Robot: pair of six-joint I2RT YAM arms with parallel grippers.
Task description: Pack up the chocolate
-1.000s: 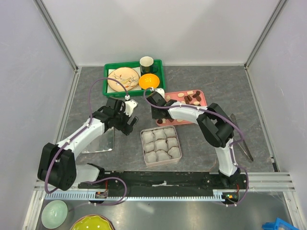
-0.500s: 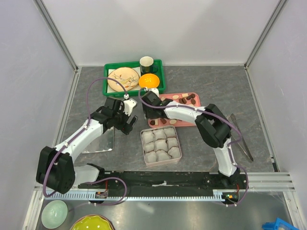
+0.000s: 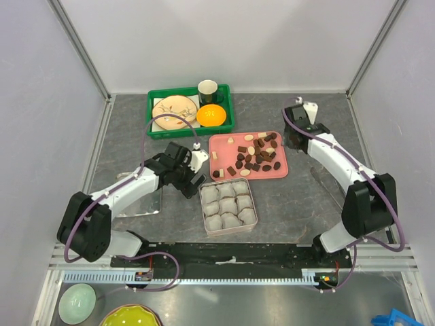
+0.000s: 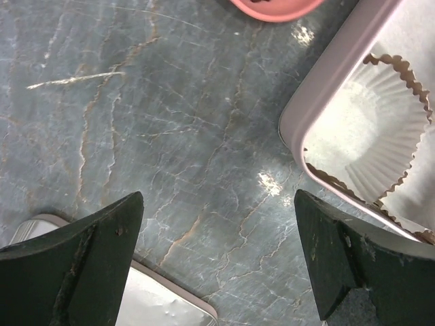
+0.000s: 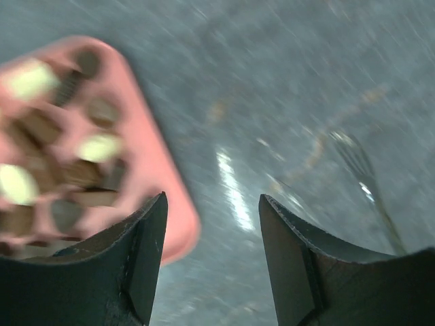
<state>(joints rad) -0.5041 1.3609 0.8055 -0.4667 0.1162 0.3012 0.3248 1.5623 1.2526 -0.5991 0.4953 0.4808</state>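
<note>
Swung clear of the chocolate (image 3: pixel 250 161), the right gripper (image 5: pixel 212 204) gapes empty, leaving room for the wide-spread left gripper (image 4: pixel 219 204) waiting by the tin (image 4: pixel 340 78).

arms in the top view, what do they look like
The left arm and right arm have white link shells and black joint housings. A purple cable loops along each. The left gripper and right gripper each have two dark wedge-shaped fingers.
</note>
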